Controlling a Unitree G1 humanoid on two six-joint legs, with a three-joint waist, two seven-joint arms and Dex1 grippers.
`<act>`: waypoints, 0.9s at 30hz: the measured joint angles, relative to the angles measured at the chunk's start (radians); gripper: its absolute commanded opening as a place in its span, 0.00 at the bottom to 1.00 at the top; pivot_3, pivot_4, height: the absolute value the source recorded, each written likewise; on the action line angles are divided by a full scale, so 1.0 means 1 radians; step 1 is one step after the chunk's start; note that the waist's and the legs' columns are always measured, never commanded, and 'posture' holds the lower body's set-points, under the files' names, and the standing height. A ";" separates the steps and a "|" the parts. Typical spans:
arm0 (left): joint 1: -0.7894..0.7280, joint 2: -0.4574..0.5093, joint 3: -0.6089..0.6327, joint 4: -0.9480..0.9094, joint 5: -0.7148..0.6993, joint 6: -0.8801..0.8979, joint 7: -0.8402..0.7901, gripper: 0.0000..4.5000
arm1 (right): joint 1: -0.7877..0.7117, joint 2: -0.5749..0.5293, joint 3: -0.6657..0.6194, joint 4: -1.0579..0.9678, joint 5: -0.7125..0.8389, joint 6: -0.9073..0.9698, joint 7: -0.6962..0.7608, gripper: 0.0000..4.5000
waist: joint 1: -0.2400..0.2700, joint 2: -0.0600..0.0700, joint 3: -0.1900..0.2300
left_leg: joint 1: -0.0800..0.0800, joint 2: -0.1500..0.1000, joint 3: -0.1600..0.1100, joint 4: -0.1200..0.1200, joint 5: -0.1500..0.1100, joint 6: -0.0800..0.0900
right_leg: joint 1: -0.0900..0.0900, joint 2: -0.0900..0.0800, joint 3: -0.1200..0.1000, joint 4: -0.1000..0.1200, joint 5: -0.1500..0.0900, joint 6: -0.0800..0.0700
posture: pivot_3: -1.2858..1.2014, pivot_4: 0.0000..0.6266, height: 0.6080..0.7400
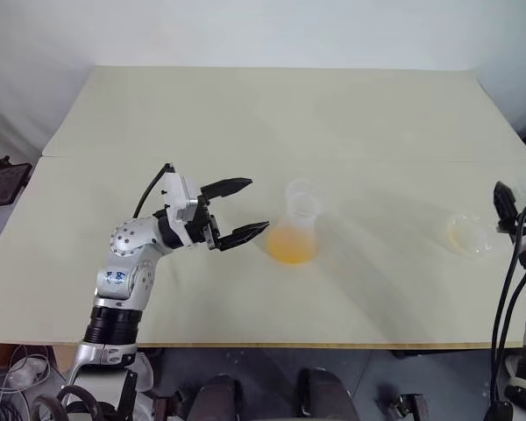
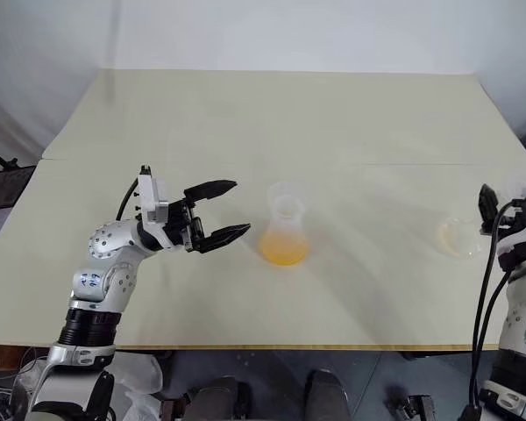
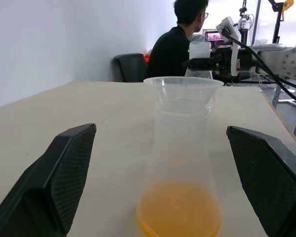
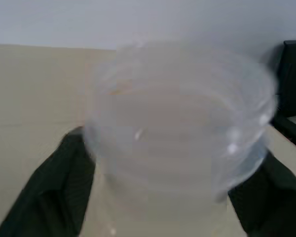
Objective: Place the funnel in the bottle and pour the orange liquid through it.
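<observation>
Table (image 1: 245, 114): we see a flask (image 1: 294, 235) with orange liquid (image 1: 293, 247), funnel on top.
Left gripper (image 1: 243, 210): spread wide beside it, empty.
Right gripper (image 4: 163, 197): a clear flask (image 1: 467, 235) between its fingers; grip unclear.
Background: seated person (image 3: 180, 42).

Upright clear bottle (image 1: 294, 232) mid-table, funnel (image 1: 301, 195) in mouth, orange liquid (image 1: 292, 246) pooled inside.

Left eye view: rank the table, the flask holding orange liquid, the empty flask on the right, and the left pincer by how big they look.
1. Table, by far the largest.
2. Left pincer and flask holding orange liquid: they look alike, so I won't rank them.
3. Empty flask, smallest, though nearly invisible against the table.
</observation>
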 measured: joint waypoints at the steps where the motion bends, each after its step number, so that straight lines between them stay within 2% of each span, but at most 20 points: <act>1: 0.000 0.000 0.000 0.000 0.000 0.000 -0.002 1.00 | 0.001 0.005 -0.001 0.000 0.012 0.000 0.000 1.00 | -0.001 0.000 0.000 | 0.000 0.000 0.000 0.000 0.000 0.000 | 0.000 0.000 0.000 0.000 0.000 0.000 | 0.52 0.24 1.00; 14: -0.015 0.011 0.020 0.040 0.000 0.000 -0.015 1.00 | 0.008 -0.010 -0.124 -0.169 0.185 -0.038 -0.019 1.00 | 0.001 0.000 0.000 | 0.000 0.000 -0.001 0.000 0.000 0.000 | 0.000 0.000 0.000 0.000 0.000 0.000 | 0.52 0.24 1.00; 18: -0.015 0.011 0.029 0.050 -0.001 0.010 -0.014 1.00 | -0.058 -0.017 -0.124 -0.217 0.216 -0.067 -0.027 1.00 | -0.003 0.000 0.000 | 0.001 0.001 -0.001 0.000 0.000 0.000 | 0.000 0.000 0.001 0.000 0.000 0.000 | 0.52 0.24 1.00; 23: -0.012 0.029 0.037 0.051 -0.006 0.052 -0.011 1.00 | -0.135 -0.071 -0.066 -0.235 0.268 -0.042 0.024 1.00 | -0.003 0.000 0.000 | 0.001 0.000 -0.002 0.000 0.000 0.000 | 0.000 0.000 0.001 0.000 0.000 0.000 | 0.52 0.24 1.00; 27: 0.016 0.084 0.052 0.028 -0.008 0.094 0.002 1.00 | -0.140 -0.152 0.032 -0.262 0.328 0.025 0.170 1.00 | -0.003 0.000 0.000 | 0.001 0.001 -0.002 -0.001 0.000 0.000 | 0.000 0.000 0.000 0.000 0.000 0.000 | 0.52 0.24 1.00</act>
